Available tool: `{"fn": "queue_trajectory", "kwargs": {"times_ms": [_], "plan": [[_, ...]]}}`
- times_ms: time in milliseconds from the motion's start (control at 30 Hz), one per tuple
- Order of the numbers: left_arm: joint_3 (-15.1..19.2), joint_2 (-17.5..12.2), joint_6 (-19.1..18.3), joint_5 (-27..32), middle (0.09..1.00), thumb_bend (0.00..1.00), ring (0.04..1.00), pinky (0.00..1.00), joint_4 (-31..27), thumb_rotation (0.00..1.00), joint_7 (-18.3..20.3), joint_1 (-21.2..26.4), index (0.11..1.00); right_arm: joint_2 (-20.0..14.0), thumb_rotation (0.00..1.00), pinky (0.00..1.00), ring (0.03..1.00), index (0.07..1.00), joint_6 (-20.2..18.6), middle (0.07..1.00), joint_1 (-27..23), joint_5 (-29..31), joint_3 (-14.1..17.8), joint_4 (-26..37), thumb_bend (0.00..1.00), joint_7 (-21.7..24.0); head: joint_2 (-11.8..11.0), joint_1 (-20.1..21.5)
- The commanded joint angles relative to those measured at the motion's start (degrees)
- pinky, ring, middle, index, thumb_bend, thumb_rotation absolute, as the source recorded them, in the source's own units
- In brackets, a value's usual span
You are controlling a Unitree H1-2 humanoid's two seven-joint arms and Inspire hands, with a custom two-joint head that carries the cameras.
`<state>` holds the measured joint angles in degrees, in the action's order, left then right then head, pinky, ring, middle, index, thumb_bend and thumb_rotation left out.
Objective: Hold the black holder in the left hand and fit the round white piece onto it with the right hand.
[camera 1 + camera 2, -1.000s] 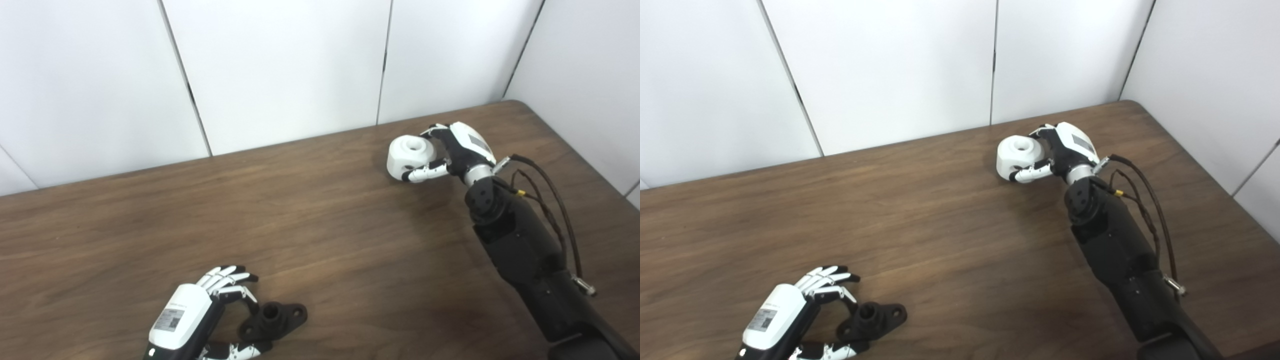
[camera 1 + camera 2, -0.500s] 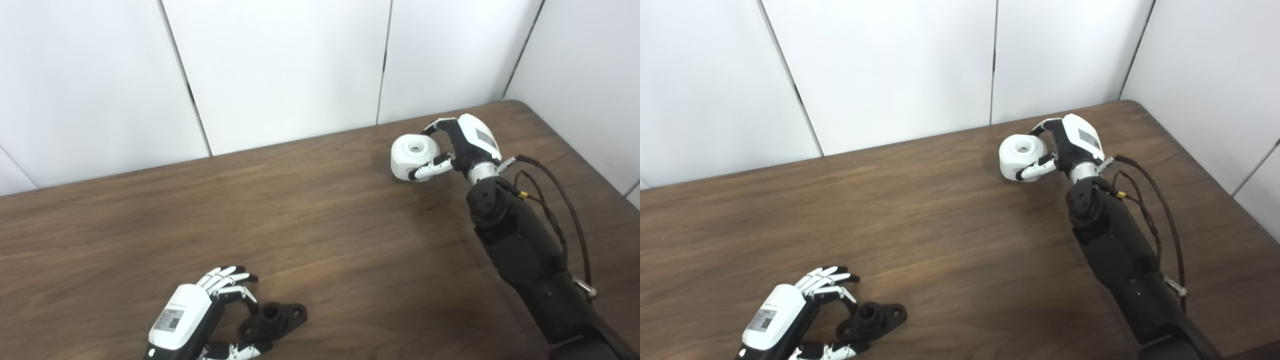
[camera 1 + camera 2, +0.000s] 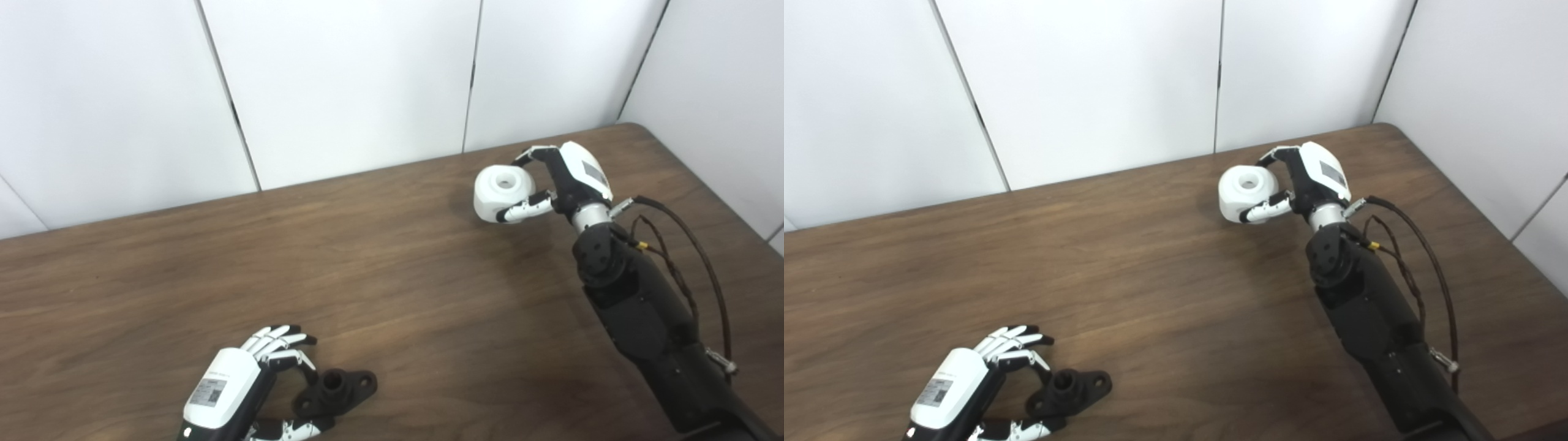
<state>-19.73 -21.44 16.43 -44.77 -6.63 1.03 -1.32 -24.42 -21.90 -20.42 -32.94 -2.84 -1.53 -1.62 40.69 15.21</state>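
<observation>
Round white piece (image 3: 503, 193) sits pinched in the right hand (image 3: 566, 180) far from the black holder (image 3: 335, 392), which the left hand holds between thumb and fingers, so carrying across likely comes next.

We are seeing a small printed label on the back of the left hand (image 3: 223, 386) and what may be another on the right hand (image 3: 572, 177); neither is legible.

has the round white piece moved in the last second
Yes. The round white piece, held by the right hand, has shifted and turned slightly.
</observation>
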Motion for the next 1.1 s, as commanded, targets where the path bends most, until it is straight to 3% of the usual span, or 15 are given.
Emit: {"fn": "queue_trajectory", "kwargs": {"times_ms": [0,233,567,1067], "plan": [[-0.5,-0.6,-1.5,-2.4,0.802,0.52,0.875,0.90,1.2,0.05,1.7,-0.7,0.486,-0.5,0.14,0.89,0.902,0.487,2.5,0.814,-0.3,-0.6,-0.5,4.7,0.51,-0.3,0.1,-0.4],[-0.8,-0.1,-2.3,-3.0,0.801,0.52,0.874,0.90,0.8,0.06,2.1,-0.7,0.486,0.8,0.14,0.94,0.899,0.485,1.7,0.809,2.6,-1.5,-3.1,13.5,0.52,2.4,0.4,-2.1],[-1.7,1.1,-3.1,-4.0,0.798,0.52,0.870,0.89,1.1,0.05,1.9,-0.3,0.486,6.2,0.14,0.97,0.904,0.485,0.7,0.814,5.8,-3.0,-7.2,23.6,0.51,7.6,0.9,-4.6],[-2.9,3.7,-5.7,-5.5,0.796,0.52,0.873,0.90,0.6,0.05,2.1,0.1,0.486,10.3,0.14,0.98,0.912,0.484,-4.7,0.802,10.5,-5.1,-11.0,38.6,0.52,20.5,2.5,-9.9]]}}
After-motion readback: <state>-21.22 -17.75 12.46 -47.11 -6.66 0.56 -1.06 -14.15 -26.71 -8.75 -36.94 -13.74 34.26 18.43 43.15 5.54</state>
